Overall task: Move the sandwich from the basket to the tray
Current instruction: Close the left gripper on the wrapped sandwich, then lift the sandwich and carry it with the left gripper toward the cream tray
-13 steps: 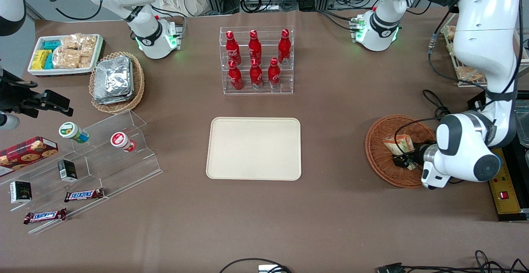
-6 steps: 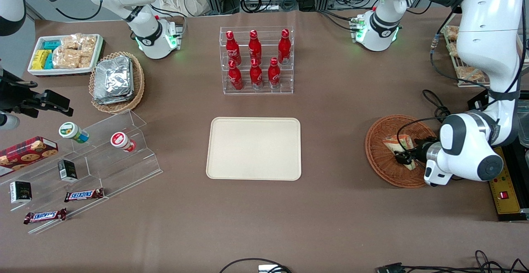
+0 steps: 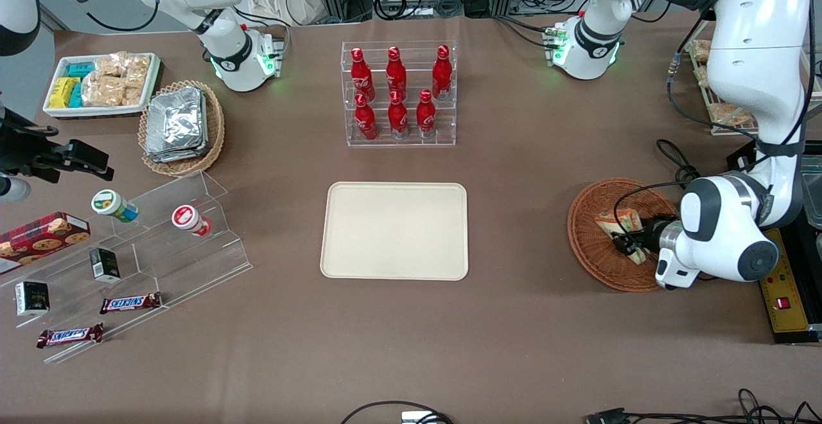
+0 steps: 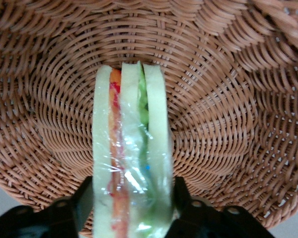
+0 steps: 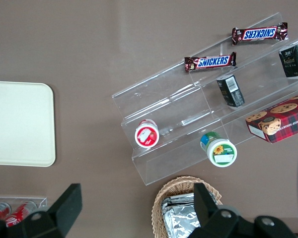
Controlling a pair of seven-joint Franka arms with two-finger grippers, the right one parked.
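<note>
The sandwich (image 3: 618, 223) stands on edge in the reddish-brown wicker basket (image 3: 583, 234) toward the working arm's end of the table. My left gripper (image 3: 627, 243) reaches into the basket just above its floor and is shut on the sandwich. In the left wrist view the wrapped sandwich (image 4: 131, 144) shows white bread with orange, red and green layers. The black fingers (image 4: 84, 201) press against both of its bread faces, with the basket (image 4: 228, 124) weave beneath. The cream tray (image 3: 395, 231) lies bare at the table's middle, and shows in the right wrist view too (image 5: 20, 124).
A clear rack of red bottles (image 3: 398, 93) stands farther from the camera than the tray. Toward the parked arm's end are a tan basket of foil packs (image 3: 180, 125), a white snack tray (image 3: 99, 83) and an acrylic stand (image 3: 148, 250) with snacks. A cable (image 3: 674, 157) lies by the basket.
The gripper has shifted slightly farther from the camera inside the basket, and its wrist has turned a little. The sandwich now sits squarely between the fingers.
</note>
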